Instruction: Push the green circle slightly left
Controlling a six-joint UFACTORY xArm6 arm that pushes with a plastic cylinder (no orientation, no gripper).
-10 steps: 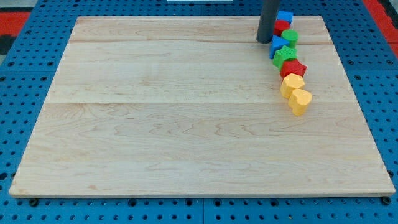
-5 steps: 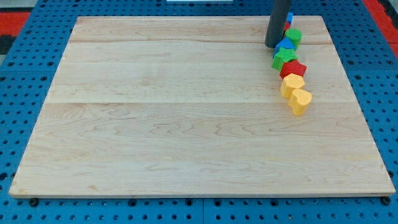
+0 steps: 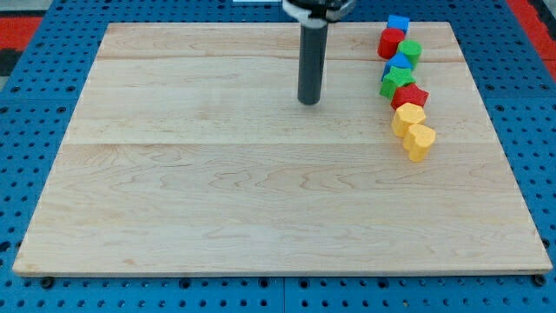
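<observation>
Pale wood worktop [image 3: 217, 174]: green circle [image 3: 410, 50] sits in the block column beside the red block [image 3: 390, 43], looks light and slidey; no fingers, so put your tip [image 3: 308, 102] on its right face.

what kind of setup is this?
Likely a robotics lab tabletop pushing rig: pale wooden board on a blue pegboard base, small coloured blocks including a green circle, my tip left of them.

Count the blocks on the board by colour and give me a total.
Blue: 2, a cube and another blue block
Red: 2, one near the top, and a star
Green: 2, a circle and a star
Yellow: 2, one and a heart
Total: 8
</observation>
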